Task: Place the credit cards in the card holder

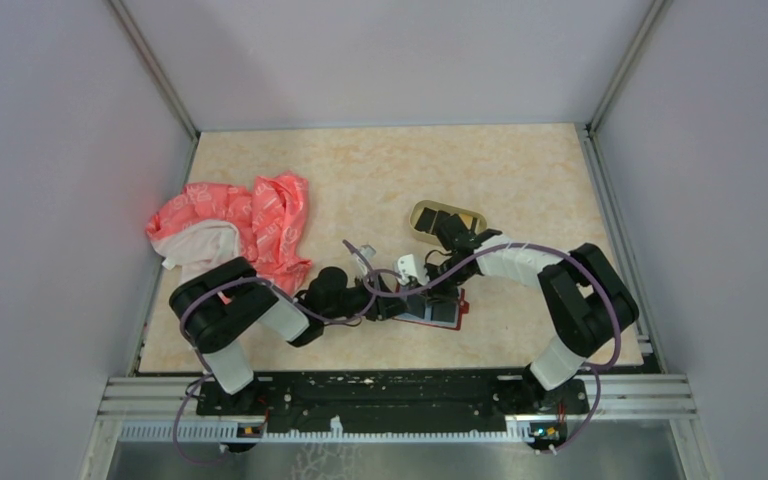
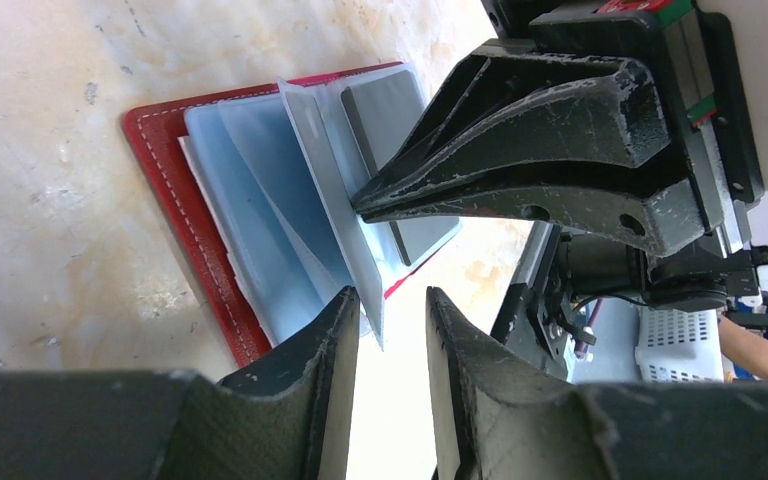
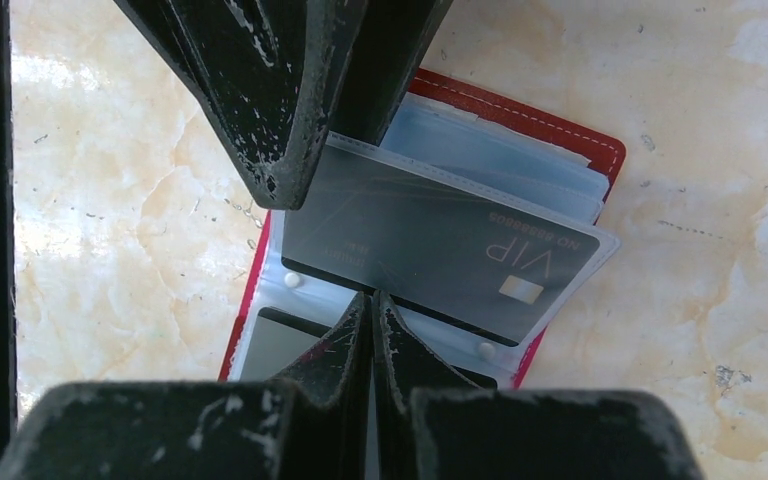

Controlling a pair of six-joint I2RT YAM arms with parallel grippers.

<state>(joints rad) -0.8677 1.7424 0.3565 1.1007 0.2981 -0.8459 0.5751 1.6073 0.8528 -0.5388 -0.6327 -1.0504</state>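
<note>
The red card holder (image 1: 452,318) lies open on the table, its clear sleeves (image 2: 260,200) fanned up. One raised sleeve holds a grey VIP card (image 3: 440,245); a greyish card (image 3: 265,345) sits in the sleeve below it. My left gripper (image 2: 390,295) is open, and the edge of the raised sleeve hangs loose between its fingers. My right gripper (image 3: 373,297) is shut, its tip resting on the sleeve's lower border. From the left wrist it shows as a black wedge (image 2: 480,170) pressing that sleeve. Other cards are in the oval tan tray.
An oval tan tray (image 1: 448,220) sits just behind the right arm. A crumpled pink cloth (image 1: 245,225) lies at the left. Both arms cross over the holder near the table's front edge, close together.
</note>
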